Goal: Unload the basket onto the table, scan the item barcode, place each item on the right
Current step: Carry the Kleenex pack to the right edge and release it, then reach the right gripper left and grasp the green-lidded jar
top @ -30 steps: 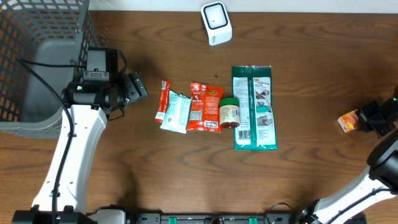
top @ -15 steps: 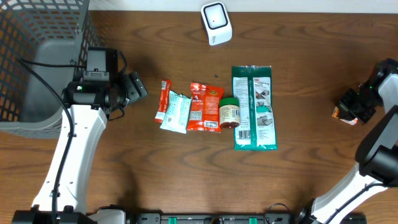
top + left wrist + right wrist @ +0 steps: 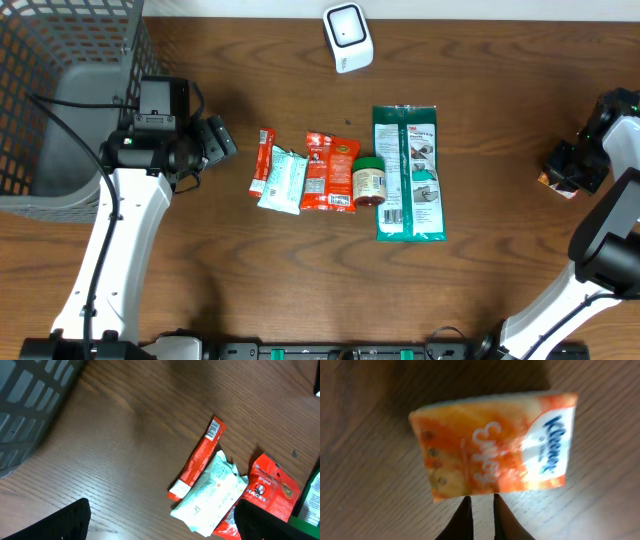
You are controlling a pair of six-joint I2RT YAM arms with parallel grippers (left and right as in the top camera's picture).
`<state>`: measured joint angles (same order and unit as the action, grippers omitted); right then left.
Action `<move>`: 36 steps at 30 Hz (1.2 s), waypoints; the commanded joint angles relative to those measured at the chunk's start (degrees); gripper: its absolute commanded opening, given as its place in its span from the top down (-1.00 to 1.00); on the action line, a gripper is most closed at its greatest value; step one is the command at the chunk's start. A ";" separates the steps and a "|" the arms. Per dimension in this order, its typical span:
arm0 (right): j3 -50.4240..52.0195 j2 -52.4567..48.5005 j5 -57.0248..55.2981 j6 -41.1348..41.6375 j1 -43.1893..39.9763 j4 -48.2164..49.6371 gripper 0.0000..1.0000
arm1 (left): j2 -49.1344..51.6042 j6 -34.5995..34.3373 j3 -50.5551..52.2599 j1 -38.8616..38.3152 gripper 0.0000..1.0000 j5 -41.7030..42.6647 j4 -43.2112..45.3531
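Right claw (image 3: 480,505): jaws nearly together, a slim gap between them. The tips sit at the near edge of the tissue pack (image 3: 492,455). Whether they pinch that edge cannot be told.
Tissue pack position: flat on the table (image 3: 360,510) at the far right, printed face up, well apart from the scanner (image 3: 347,37).
Barcode: not seen on the upward face. Judged to lie underneath or on a side, so the pack needs turning toward the scanner window.
Left claw (image 3: 225,138): wide open, empty, beside the basket (image 3: 40,60). Judged parked clear of the right arm's work.
Other goods: snack packets (image 3: 305,172), jar (image 3: 369,181) and green packet (image 3: 409,172) lie in a row mid-table before the scanner, judged awaiting their turn.
Risk: a soft pack held by one edge may sag or slip.
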<state>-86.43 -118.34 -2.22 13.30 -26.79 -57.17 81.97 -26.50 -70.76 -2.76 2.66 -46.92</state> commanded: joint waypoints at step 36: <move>-7.52 7.58 10.08 13.03 50.75 0.79 -0.98 | 0.22 0.98 -0.61 0.17 -0.84 -0.70 -0.17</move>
<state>-93.56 -110.54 13.10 23.18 22.55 -56.27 81.97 -26.50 -70.76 -2.76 2.66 -46.89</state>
